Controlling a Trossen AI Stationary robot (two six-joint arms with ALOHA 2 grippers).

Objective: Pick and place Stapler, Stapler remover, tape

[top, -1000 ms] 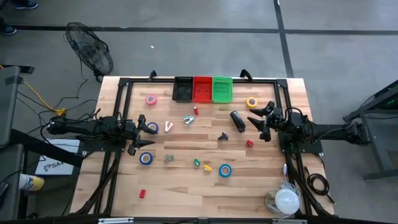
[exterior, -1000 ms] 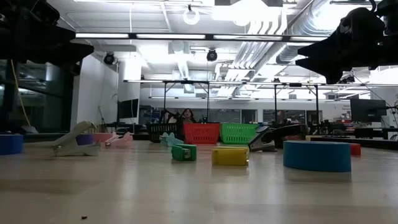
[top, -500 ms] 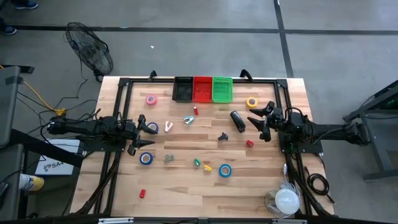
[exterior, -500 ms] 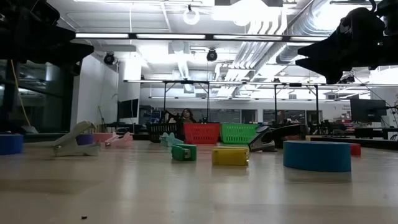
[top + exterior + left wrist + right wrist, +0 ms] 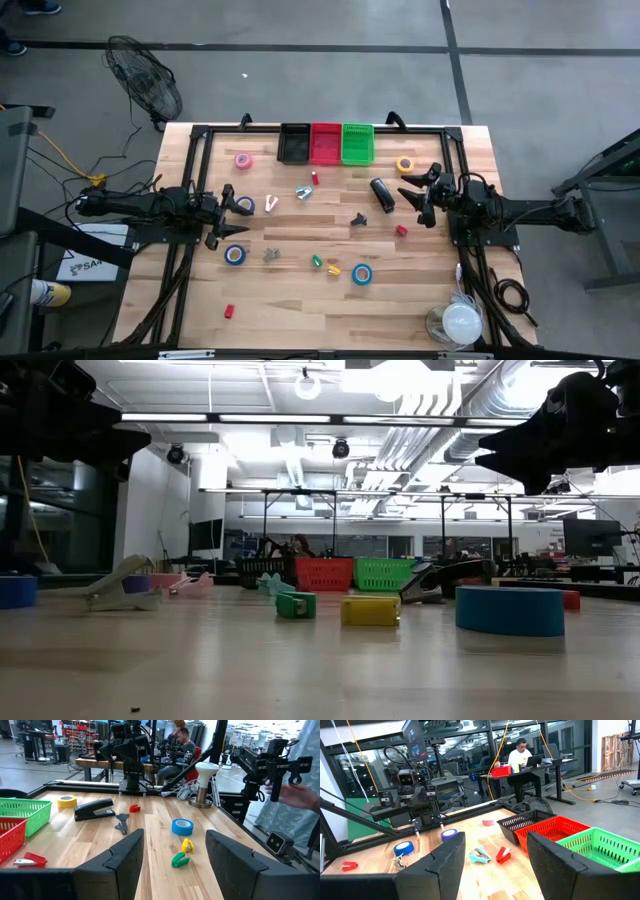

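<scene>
Left gripper hovering near the surface's left edge, fingers parted, holding nothing, right gripper near the right edge, likewise parted and empty

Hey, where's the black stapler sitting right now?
In the high view the black stapler lies on the table's right half, just left of the right pincer, below the green basket and beside the yellow tape roll.

overhead, table-level, two wrist views
</scene>
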